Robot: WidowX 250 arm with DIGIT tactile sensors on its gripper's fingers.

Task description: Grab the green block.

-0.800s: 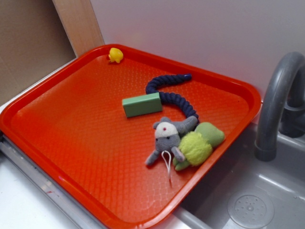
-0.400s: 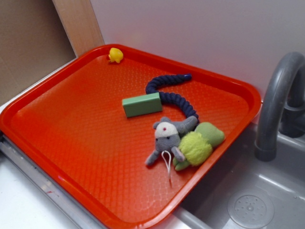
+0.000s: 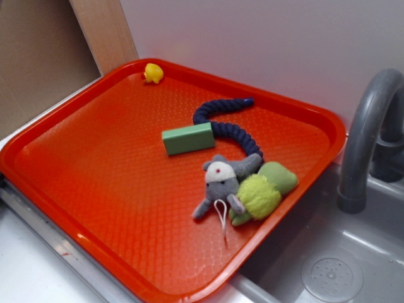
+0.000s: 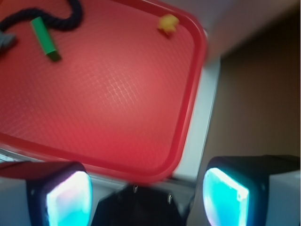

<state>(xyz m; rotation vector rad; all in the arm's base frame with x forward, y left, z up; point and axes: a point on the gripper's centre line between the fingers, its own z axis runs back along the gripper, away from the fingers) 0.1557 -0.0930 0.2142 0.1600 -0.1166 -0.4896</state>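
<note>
The green block (image 3: 188,138) lies flat near the middle of the red tray (image 3: 95,183), its far end against a dark blue rope (image 3: 235,129). In the wrist view the green block (image 4: 45,38) shows at the upper left, far from the jaws. My gripper (image 4: 147,193) is out of the exterior view; its two cyan-lit pads (image 4: 70,200) stand wide apart at the bottom of the wrist view, open and empty, hanging over the tray's near rim (image 4: 141,169).
A grey plush mouse (image 3: 221,183) and a fuzzy lime-green plush toy (image 3: 262,192) lie by the tray's right rim. A small yellow duck (image 3: 152,72) sits in the far corner. A grey faucet (image 3: 363,132) and sink (image 3: 331,274) stand to the right.
</note>
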